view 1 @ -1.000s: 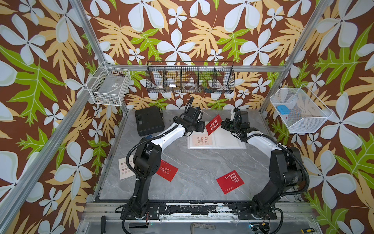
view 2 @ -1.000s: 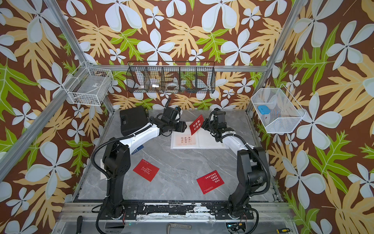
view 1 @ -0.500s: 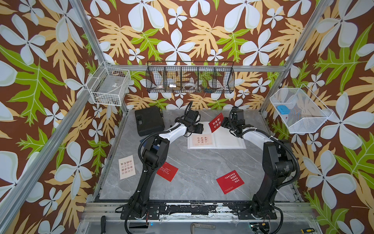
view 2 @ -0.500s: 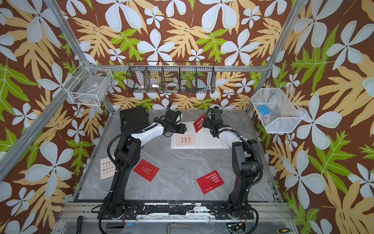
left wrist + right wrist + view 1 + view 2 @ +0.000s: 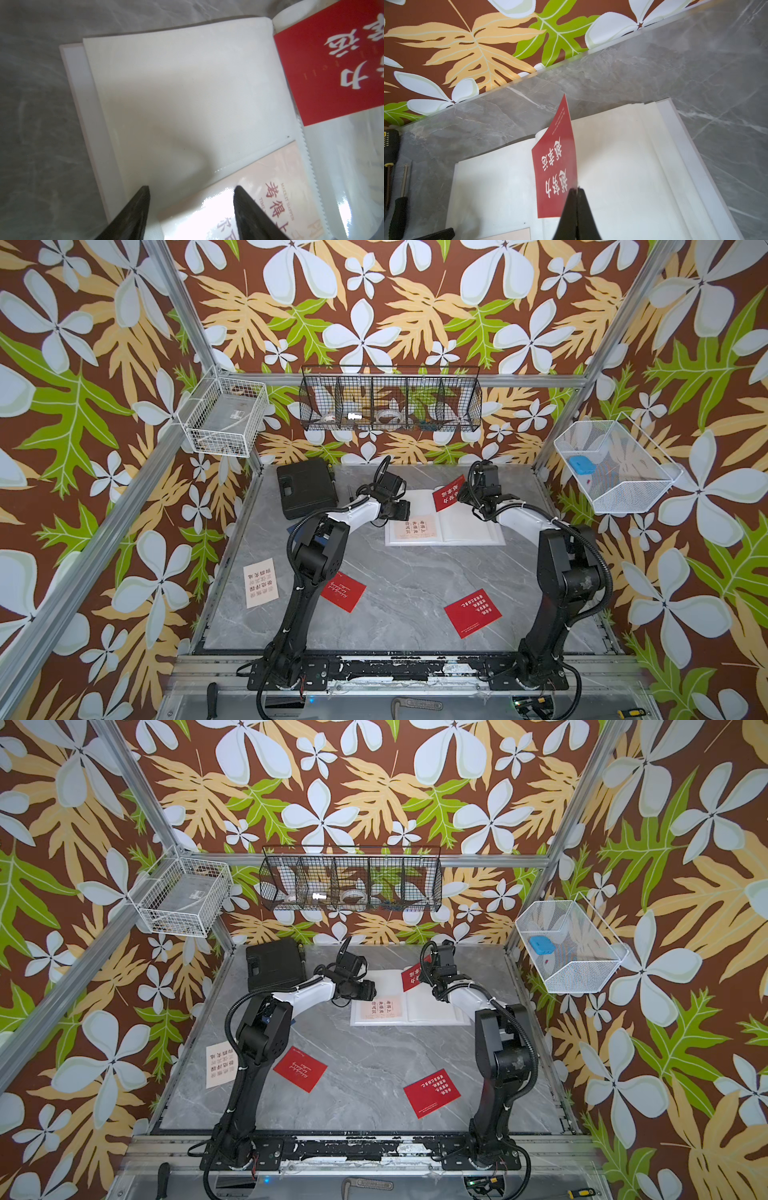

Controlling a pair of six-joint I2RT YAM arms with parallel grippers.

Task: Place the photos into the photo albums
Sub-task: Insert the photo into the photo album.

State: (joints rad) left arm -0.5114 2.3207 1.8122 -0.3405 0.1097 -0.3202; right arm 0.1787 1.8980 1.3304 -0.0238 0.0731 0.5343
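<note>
Grey marble-patterned surface (image 5: 395, 593) carries a large white photo album (image 5: 469, 526), lying open at far centre. A black plastic case (image 5: 307, 493) sits far left, apart from the album. One cream printed card (image 5: 417, 527) lies in the album's left page; a second cream card (image 5: 260, 583) lies near left. One red card (image 5: 343, 591) and a second red card (image 5: 473, 613) lie flat near centre. The right claw (image 5: 576, 190) is clamped on a third red card (image 5: 448, 493), held tilted above the album's spine. The left claw (image 5: 191, 188), jaws partly apart and empty, is over the left page.
</note>
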